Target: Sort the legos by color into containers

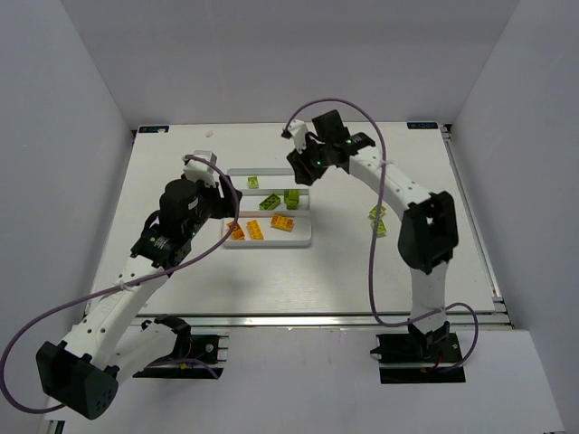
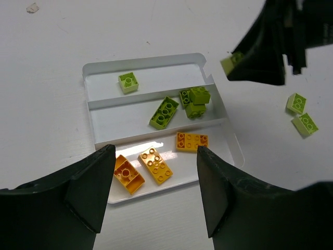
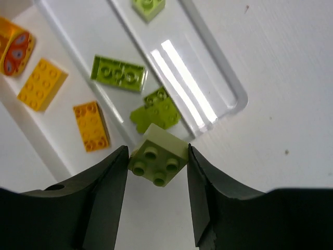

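The white tray lies mid-table with three compartments. In the left wrist view the near one holds three orange legos, the middle one several lime green legos, and the far one a single green lego. My right gripper hovers over the tray's right end, shut on a pale green 2x2 lego held by its sides above the tray's corner. My left gripper is open and empty over the tray's near left edge, and it also shows in the top view.
Two loose green legos lie on the table right of the tray, by the right arm; they also show in the left wrist view. A small white scrap lies at the far left. White walls surround the table.
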Motion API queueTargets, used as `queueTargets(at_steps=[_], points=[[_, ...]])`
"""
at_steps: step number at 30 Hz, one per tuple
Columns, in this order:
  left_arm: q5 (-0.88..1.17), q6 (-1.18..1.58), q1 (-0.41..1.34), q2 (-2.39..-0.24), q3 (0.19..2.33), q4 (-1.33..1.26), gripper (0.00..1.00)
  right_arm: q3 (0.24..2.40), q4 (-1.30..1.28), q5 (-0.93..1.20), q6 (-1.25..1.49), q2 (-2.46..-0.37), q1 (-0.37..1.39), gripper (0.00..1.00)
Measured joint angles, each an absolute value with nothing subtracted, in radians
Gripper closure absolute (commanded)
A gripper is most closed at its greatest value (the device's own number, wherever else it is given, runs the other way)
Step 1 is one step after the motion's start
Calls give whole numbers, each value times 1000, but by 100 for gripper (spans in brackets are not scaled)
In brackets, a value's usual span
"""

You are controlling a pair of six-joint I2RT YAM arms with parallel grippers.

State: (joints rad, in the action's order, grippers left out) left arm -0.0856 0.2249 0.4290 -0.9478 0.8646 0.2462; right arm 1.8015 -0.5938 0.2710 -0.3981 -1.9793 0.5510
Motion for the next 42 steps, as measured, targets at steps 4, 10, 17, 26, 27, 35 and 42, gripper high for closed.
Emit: queueTargets(at_steps=[4,10,17,26,27,35,42], points=[[-94,216,429,-952,863,242,26,2038,-571,291,-327,-2179,558,80],[-99,204,429,-952,863,239,26,2170,-530,299,-237,-2346,559,66],[-101,199,429,-953,863,239,26,2163,-457,297,-175,-2375,559,34],[-77,199,429,-963,863,238,26,2142,-434,285,-150,-2391,558,31],[-70,199,429,-963,863,238,26,2112,-430,282,-146,-2373,556,41],[13,199,429,-964,863,233,30,1531,-392,232,-113,-1831,475,78],[73,202,429,-962,863,231,29,1357,-421,183,-153,-1618,279,11]])
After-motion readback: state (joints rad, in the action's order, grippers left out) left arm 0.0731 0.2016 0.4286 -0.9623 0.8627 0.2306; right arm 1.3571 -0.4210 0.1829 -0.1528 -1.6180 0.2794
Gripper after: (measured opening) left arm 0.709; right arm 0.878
